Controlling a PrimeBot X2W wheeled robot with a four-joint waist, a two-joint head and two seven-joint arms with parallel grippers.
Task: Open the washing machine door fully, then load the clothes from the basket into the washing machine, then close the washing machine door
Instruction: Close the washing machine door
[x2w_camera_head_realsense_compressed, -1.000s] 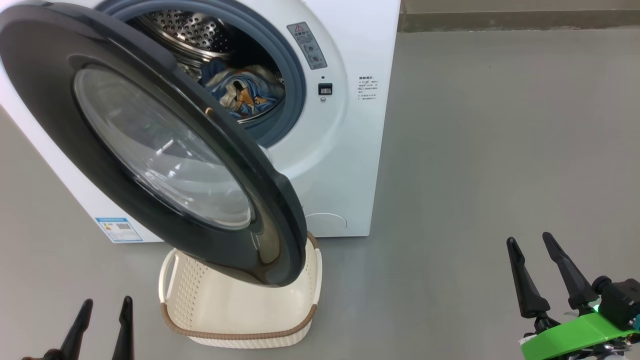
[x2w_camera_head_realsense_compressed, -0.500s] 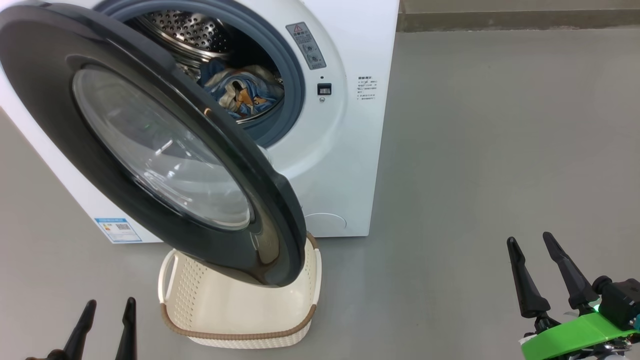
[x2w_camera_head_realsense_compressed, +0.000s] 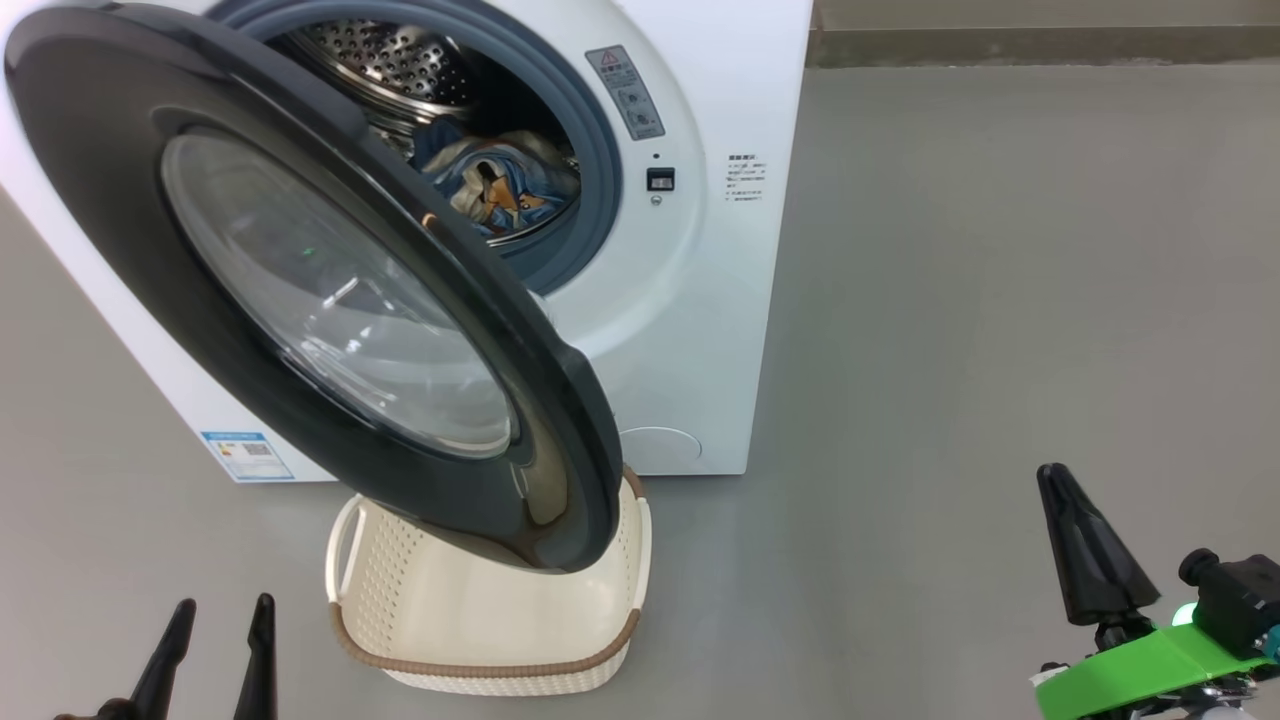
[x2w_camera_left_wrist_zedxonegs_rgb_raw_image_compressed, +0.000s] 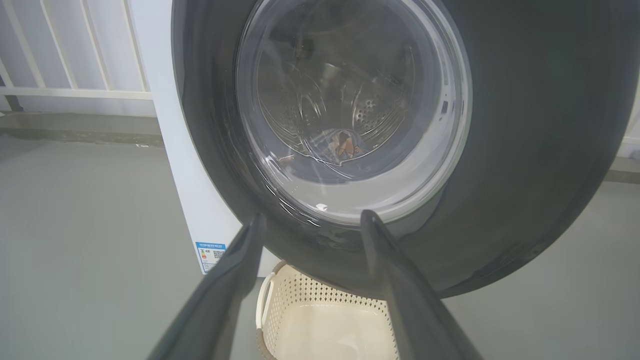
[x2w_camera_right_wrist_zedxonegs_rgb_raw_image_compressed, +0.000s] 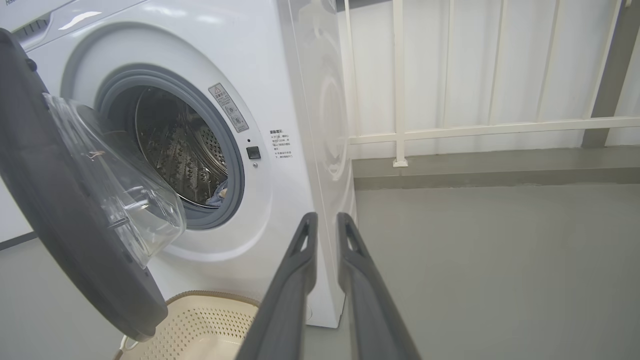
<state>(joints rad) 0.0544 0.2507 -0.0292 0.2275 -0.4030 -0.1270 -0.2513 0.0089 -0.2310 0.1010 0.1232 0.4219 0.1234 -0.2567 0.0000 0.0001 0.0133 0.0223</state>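
Observation:
The washing machine stands at the upper left, and its washing machine door is swung about halfway out over the basket. The clothes lie as a blue, orange and cream bundle inside the steel drum. What shows of the basket's inside is bare. My left gripper is open at the lower left, short of the door, with nothing between its fingers. Far to the right, my right gripper is shut on nothing above the floor. The left wrist view shows the door close ahead; the right wrist view shows the right gripper beside the machine.
Grey floor spreads wide to the right of the machine. A white railing and a low kerb run behind it. The door's lower rim hangs just above the basket's back edge.
My right gripper's fingers have come together from wide open. The head camera has shifted slightly. The left gripper, door and basket stay as they were.

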